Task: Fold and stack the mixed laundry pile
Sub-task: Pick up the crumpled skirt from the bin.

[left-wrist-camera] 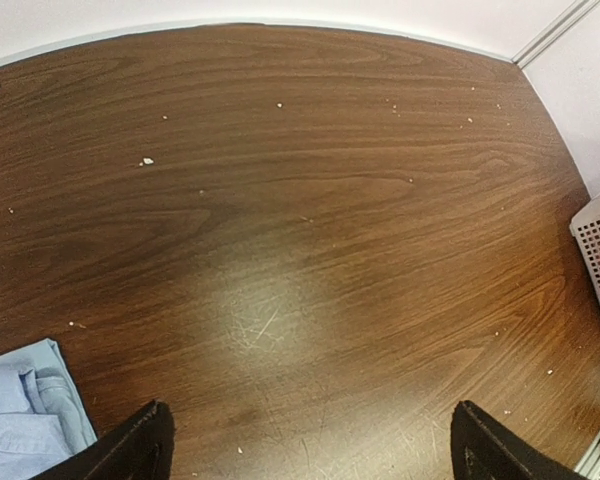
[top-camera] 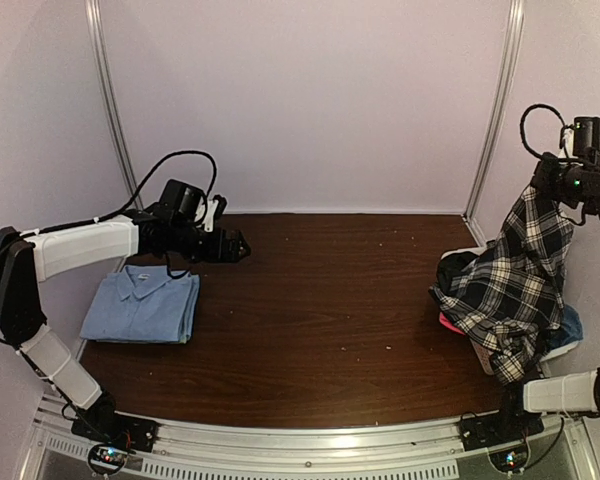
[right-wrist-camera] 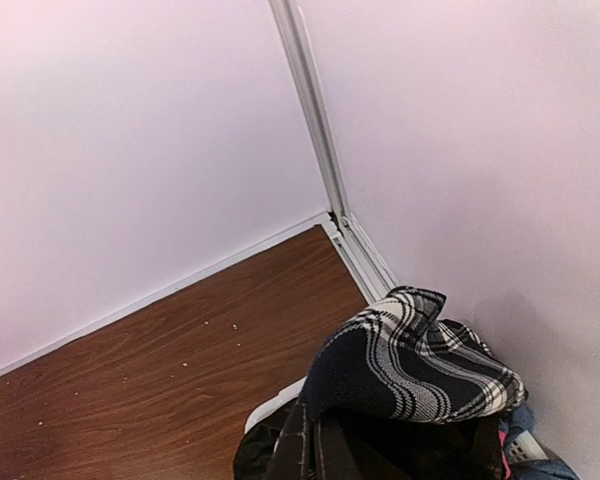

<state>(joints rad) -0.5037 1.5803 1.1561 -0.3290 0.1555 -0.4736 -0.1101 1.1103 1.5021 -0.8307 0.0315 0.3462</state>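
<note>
Dark wooden counter (top-camera: 310, 330). At its right edge a black-and-white plaid shirt (top-camera: 515, 275) hangs from the raised right end effector (top-camera: 552, 190), which is clamped on the shirt's top. A folded light blue shirt (top-camera: 142, 305) lies flat at the left. Under the plaid, a duller blue cloth (top-camera: 572, 328) and hot-pink trousers (top-camera: 448, 322) peek out. The left end effector (top-camera: 242, 247) hovers just beyond the blue shirt, jaws spread wide, holding nothing.

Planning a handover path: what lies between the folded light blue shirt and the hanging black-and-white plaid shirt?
Nothing but bare brown wooden table, as the top external view shows.
</note>
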